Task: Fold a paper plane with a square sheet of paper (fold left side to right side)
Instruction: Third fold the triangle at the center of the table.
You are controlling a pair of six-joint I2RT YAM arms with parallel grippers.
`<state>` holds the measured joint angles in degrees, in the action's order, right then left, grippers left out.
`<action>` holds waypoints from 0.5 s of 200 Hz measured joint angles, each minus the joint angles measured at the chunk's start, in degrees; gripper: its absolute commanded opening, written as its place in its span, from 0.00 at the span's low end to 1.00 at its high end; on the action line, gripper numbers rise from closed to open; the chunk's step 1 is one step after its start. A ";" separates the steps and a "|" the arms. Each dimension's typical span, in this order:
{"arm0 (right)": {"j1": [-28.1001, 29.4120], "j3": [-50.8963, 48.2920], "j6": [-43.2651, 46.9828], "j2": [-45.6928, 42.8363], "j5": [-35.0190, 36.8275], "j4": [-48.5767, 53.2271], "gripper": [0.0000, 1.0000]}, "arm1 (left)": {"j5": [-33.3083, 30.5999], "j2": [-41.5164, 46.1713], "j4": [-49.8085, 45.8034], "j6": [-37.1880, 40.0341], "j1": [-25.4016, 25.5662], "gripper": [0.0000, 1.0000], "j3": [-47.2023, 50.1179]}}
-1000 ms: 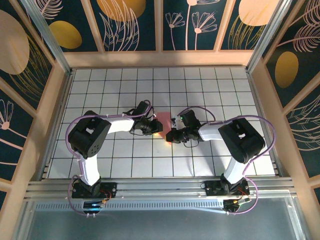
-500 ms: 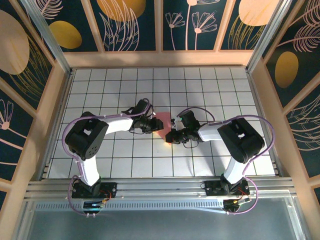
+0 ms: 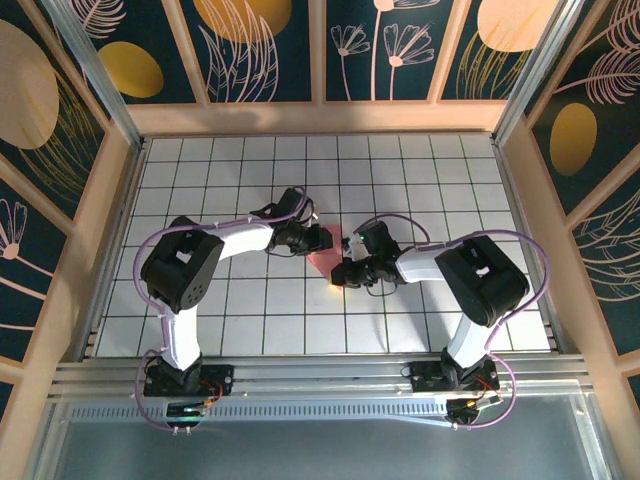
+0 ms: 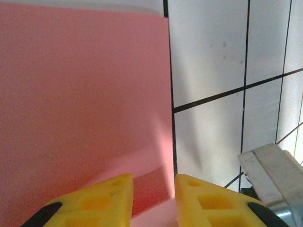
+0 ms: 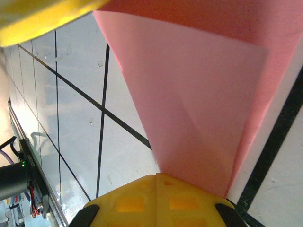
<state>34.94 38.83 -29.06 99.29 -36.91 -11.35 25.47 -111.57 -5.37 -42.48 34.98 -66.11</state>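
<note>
Plain salmon-pink square sheet of paper against a white table ruled with a black grid. The left arm and right arm are white with black joints and purple cables. The left gripper and right gripper have bright yellow fingers. The far wall panels are dark navy with gold ovals and pale line-drawn leaves and flowers, framed in light wood.

- Top external: high over the near edge of the table, looking down, distant
- Wrist cameras: close up, facing the same paper from opposite sides
</note>
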 measured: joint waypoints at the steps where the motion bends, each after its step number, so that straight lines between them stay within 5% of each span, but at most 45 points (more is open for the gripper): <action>1: 0.00 0.00 0.00 0.00 0.00 0.00 0.01 | 0.00 0.00 0.00 0.00 0.00 0.29 0.04; 100: 0.00 0.07 0.02 -0.02 -0.02 0.44 0.02 | 0.00 -1.27 0.20 0.44 -0.20 0.27 1.40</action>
<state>34.94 38.89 -29.04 99.26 -36.93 -10.92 25.47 -112.84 -5.17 -42.04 34.79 -64.71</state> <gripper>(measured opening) 0.047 0.271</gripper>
